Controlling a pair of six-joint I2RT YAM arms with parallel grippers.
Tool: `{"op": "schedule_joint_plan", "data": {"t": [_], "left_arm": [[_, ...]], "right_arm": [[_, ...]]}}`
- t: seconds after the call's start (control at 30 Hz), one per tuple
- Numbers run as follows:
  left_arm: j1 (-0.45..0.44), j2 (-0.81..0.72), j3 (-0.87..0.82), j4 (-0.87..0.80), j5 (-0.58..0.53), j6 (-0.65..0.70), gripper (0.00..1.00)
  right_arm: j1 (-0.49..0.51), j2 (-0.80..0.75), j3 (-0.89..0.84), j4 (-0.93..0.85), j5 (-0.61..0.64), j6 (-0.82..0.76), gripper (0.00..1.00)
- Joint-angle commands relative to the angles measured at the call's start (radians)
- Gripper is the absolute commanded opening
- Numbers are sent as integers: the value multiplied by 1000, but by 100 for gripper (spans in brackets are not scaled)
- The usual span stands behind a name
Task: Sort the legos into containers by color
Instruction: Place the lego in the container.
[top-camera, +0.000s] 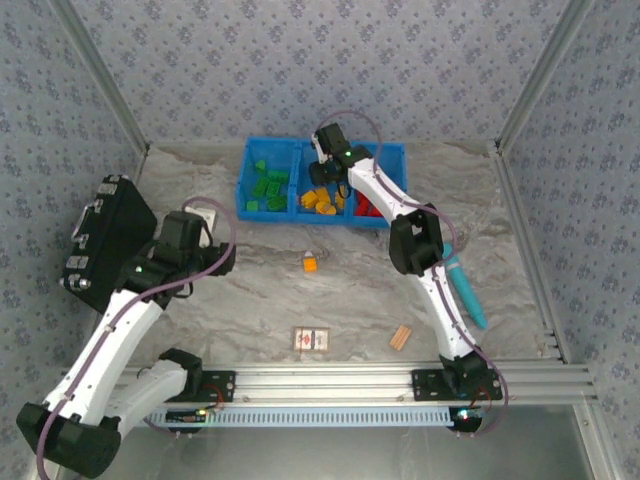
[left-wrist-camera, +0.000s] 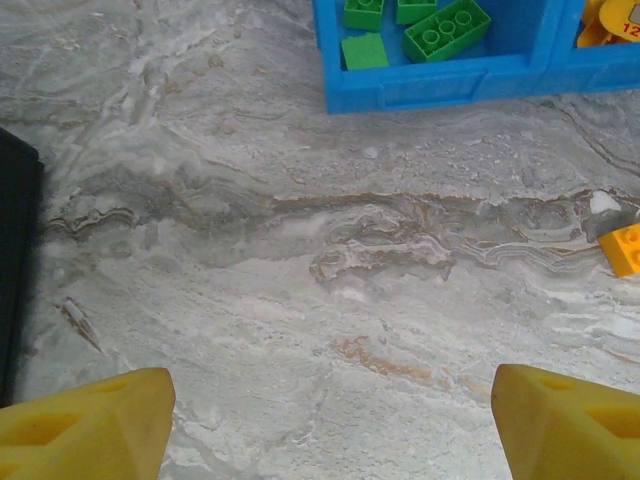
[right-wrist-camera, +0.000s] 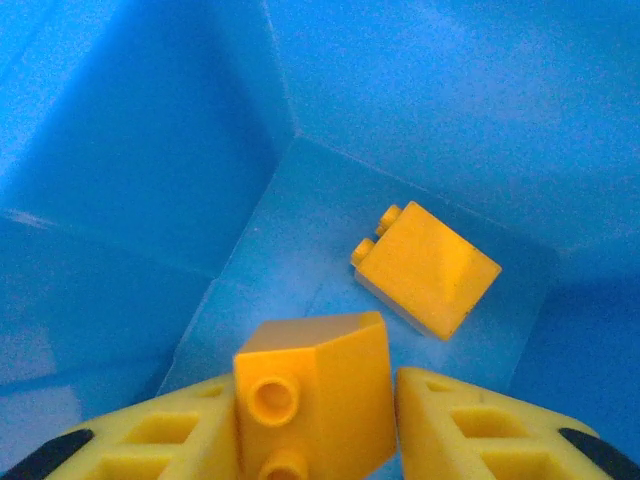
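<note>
Lego (right-wrist-camera: 318, 385), yellow, between right hand (right-wrist-camera: 320, 430) fingers; grip unclear.

Containers (top-camera: 272, 142) far centre, legos (top-camera: 268, 186) inside; stray lego (top-camera: 311, 264) before them (case (top-camera: 105, 240) far left).

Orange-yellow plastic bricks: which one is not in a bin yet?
The lone small orange-yellow brick on the grey marbled table, in front of the bright blue plastic tray; the others are inside its middle bin.

Shows bare surface (left-wrist-camera: 300, 300) open ahead of left tool (left-wrist-camera: 330, 420), black case (left-wrist-camera: 15, 270) bordering left; confines right tool (right-wrist-camera: 320, 400) between blue bin walls (right-wrist-camera: 150, 150), yellow brick (right-wrist-camera: 425, 270) on floor.
</note>
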Motion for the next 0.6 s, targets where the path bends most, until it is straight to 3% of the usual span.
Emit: {"op": "schedule_joint_plan", "data": {"t": [0.0, 0.13, 0.33, 0.57], "left_arm": [[6, 12, -7, 27, 47, -2, 83], [6, 16, -21, 38, 59, 13, 83], [6, 50, -19, 57, 95, 16, 83], [-5, 73, -47, 74, 208, -180, 85]], "right_arm": [[2, 13, 11, -33, 10, -29, 46], [2, 22, 12, -43, 21, -48, 53], [5, 15, 6, -46, 37, -63, 53], [10, -57, 9, -27, 24, -80, 55]]}}
